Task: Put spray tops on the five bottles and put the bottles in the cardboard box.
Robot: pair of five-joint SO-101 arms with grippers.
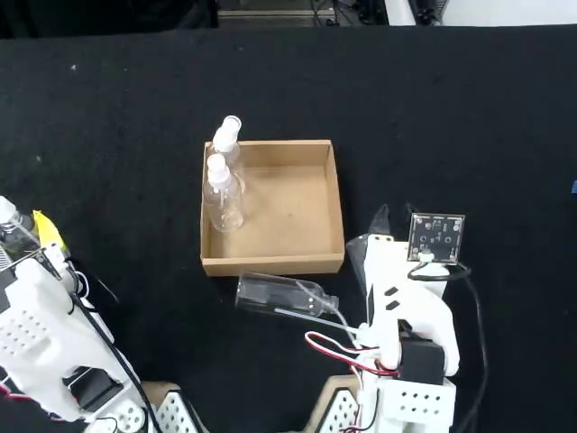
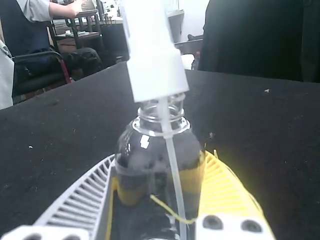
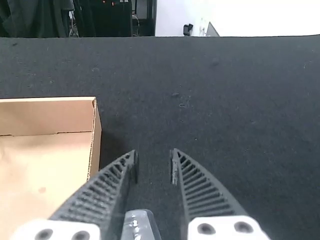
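Observation:
The cardboard box sits mid-table, and three clear bottles with white spray tops lie along its left wall. Another clear bottle lies on its side on the cloth just in front of the box, with a thin tube running from it toward the right arm. My right gripper hangs part shut beside the box's right front corner, nothing between its tips. My left gripper is shut on an upright bottle; a white spray top rests on its neck.
Black cloth covers the whole table. The white left arm stands at the front left corner, and the right arm's body stands at the front, right of the lying bottle. A small pale object shows low between the right fingers' bases.

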